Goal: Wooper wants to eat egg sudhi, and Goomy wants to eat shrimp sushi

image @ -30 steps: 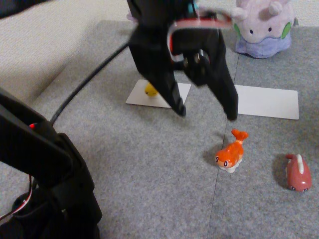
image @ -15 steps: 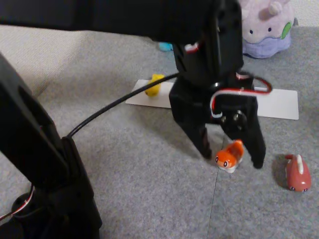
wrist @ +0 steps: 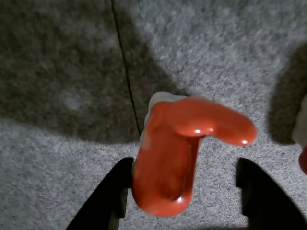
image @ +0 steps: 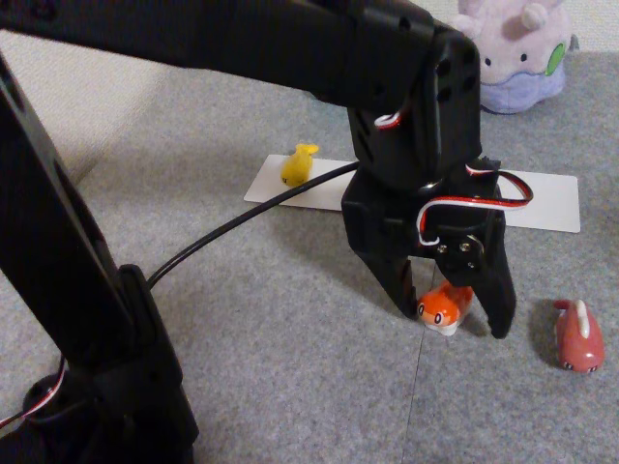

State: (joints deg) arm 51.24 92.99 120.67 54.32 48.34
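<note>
In the fixed view my gripper [image: 455, 319] is open and lowered over the shrimp sushi [image: 443, 307], a glossy orange fish figure with a white underside, one finger on each side of it. The wrist view looks down on the same shrimp sushi [wrist: 177, 153] with its forked tail raised. It lies between my dark fingers [wrist: 114, 197], close to the left one, and the gripper [wrist: 185, 165] has a gap on the right. The yellow egg sudhi [image: 298, 164] stands on a white card [image: 271, 186]. Goomy [image: 517, 48], the lavender plush, sits at the back right. Wooper is hidden behind the arm.
A dark red figure with a white stripe [image: 578, 335] lies right of the gripper. A second white card [image: 546, 201] lies in front of Goomy. The arm's black base [image: 87, 387] and cable [image: 232, 222] take up the left side. A seam [image: 418, 387] crosses the grey carpet.
The gripper came down from above the cards to the carpet and now straddles the orange figure. The figure has stayed in place.
</note>
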